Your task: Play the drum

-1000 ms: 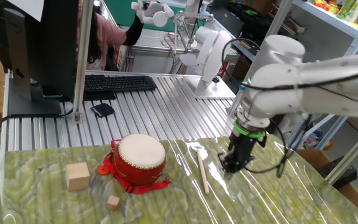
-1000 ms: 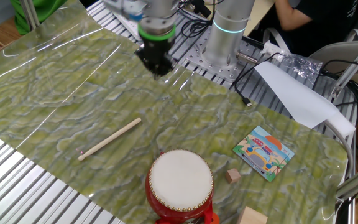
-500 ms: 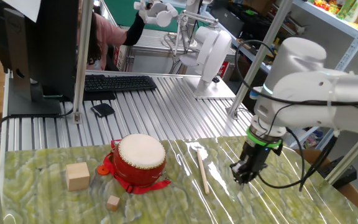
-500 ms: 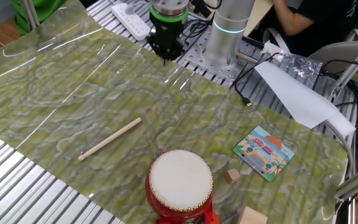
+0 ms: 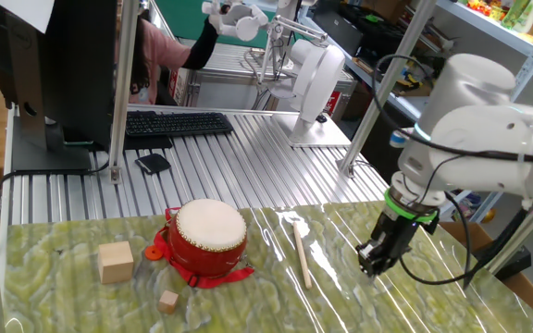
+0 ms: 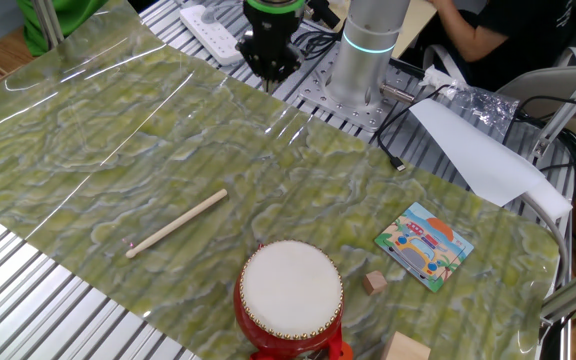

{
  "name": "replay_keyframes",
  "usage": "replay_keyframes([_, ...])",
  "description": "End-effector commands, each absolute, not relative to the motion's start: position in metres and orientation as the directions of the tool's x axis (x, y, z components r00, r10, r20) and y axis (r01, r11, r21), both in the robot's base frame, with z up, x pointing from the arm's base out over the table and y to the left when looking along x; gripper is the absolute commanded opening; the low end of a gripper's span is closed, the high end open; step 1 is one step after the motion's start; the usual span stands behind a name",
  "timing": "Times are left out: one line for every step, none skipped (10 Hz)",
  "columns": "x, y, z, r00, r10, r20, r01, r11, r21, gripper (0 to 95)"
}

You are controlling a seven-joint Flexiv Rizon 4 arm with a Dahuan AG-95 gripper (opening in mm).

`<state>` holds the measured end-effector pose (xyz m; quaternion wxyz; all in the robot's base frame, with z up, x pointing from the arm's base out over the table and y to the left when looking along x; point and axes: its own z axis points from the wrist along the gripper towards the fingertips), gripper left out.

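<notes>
Green marbled sheeting covers the table, slatted aluminium beyond it, with a keyboard and shelving behind. At the sheet's edge the gripper points down, its fingers clenched on nothing. Beside them lies the thin wooden stick, and past it, well apart, stands the drum (two wooden cubes further on). To play well, I judge, spread the fingers, take the stick near one end, and strike the cream head squarely.

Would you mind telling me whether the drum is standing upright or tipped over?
Upright. The drum sits on its red base with the cream head flat and facing up in both views.
</notes>
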<state>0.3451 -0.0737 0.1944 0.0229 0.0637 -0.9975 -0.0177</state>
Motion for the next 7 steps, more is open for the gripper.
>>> replay_keyframes([0.3425,-0.0718,0.1918,-0.997,-0.077,0.005,-0.076,0.997,0.03,0.0])
replay_keyframes([0.3428,-0.0706,0.1899,-0.999,-0.047,0.009,-0.047,0.998,0.032,0.0])
replay_keyframes([0.343,-0.0697,0.1885,-0.999,-0.031,0.036,-0.03,0.999,0.033,0.0])
replay_keyframes([0.343,-0.0698,0.1883,-0.998,-0.031,0.061,-0.029,0.999,0.033,0.0])
replay_keyframes([0.3429,-0.0702,0.1876,-0.997,-0.022,0.079,-0.019,0.999,0.031,0.0])
replay_keyframes([0.3427,-0.0711,0.1865,-0.996,-0.016,0.089,-0.014,1.0,0.026,0.0])
replay_keyframes([0.3426,-0.0716,0.1859,-0.994,-0.012,0.104,-0.01,1.0,0.024,0.0])
